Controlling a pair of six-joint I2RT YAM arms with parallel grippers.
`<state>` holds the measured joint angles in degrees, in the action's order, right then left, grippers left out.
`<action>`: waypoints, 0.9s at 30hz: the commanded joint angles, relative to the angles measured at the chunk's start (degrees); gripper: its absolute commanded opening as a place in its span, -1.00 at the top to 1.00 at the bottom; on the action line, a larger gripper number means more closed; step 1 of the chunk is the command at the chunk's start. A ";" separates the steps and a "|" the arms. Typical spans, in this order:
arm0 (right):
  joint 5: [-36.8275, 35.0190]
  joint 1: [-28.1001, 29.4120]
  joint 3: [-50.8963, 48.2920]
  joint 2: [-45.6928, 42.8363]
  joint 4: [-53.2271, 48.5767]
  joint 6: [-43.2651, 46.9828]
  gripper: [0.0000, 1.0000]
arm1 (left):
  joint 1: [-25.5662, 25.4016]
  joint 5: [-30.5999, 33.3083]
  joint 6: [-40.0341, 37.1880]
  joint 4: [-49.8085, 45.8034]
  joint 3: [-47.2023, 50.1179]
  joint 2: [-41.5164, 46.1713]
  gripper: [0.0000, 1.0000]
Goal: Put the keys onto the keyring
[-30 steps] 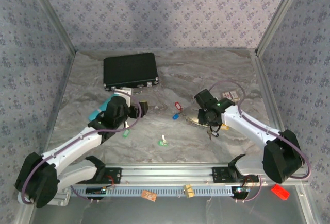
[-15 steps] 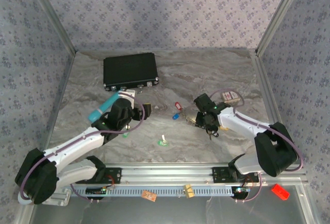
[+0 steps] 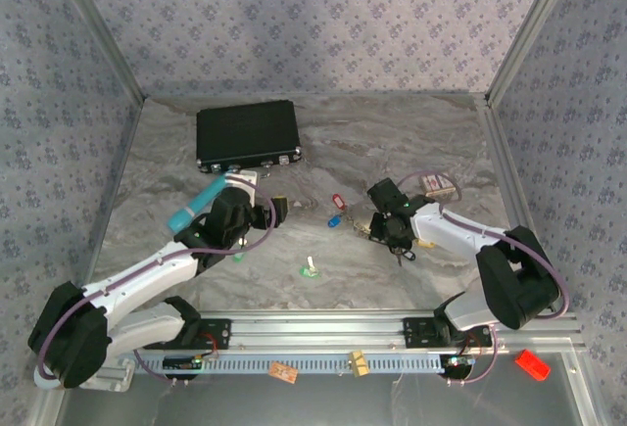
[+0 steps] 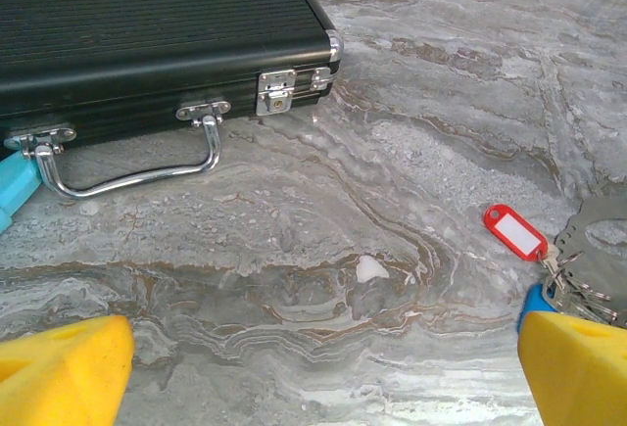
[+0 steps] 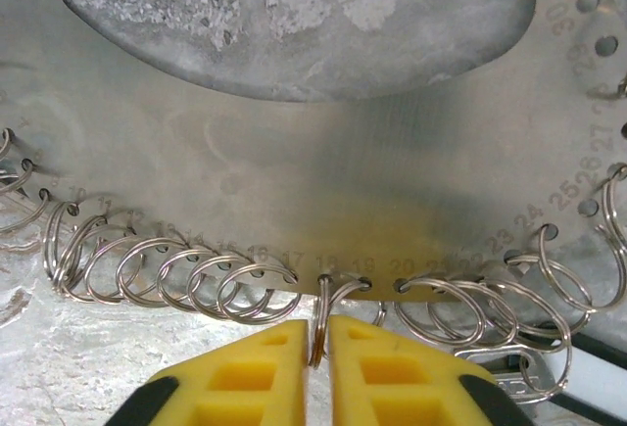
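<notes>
**Right hand drawn shut on a split ring within the last second**

Since a second ago the right hand (image 5: pixel 319 333) has been shifted slightly toward the table's middle. Its yellow fingers (image 5: pixel 250 372) have been brought together from only partly open. One split ring (image 5: pixel 320 297), hung from a hole near the stamped numbers 18 and 19, is now pinched between them. It belongs to the keyring plate (image 5: pixel 294 152), a flat metal disc with numbered holes along its rim and a ring threaded through most holes in view. The plate is laid flat on the marble-patterned table (image 3: pixel 392 142), right of centre in the top view.

The left hand (image 4: pixel 318 377) has been kept spread wide, with only bare table between its fingertips. A red key tag (image 4: pixel 514 233) is seen at the plate's edge; whether it is attached cannot be told. A blue key tag (image 4: pixel 534 299) lies close under it, partly hidden by a fingertip. Nearer the arm bases, a green and white key tag (image 3: pixel 309 270) and a small green key tag (image 3: pixel 238 256) are laid loose, well apart from the plate. A black case (image 4: pixel 147 24) is set at the back, and a teal tube (image 3: pixel 193 208) lies beside the left arm.
</notes>
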<state>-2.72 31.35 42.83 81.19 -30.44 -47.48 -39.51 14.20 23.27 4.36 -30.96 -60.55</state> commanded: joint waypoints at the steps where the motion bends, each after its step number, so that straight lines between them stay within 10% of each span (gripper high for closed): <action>1: -0.47 -0.17 0.98 0.48 -1.41 0.43 0.82 | -0.40 1.08 0.28 -0.54 -2.17 0.50 -1.00; 23: 5.73 8.36 8.94 7.28 -5.93 10.13 1.00 | -1.46 2.02 0.90 -1.48 -1.47 1.38 -0.99; 27: 6.59 8.59 10.12 8.79 -5.47 10.56 0.71 | -1.59 2.24 0.99 -1.79 -1.30 1.82 -1.00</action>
<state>2.85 39.64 50.87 88.88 -34.57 -38.37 -40.64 15.29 23.66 3.05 -31.35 -59.83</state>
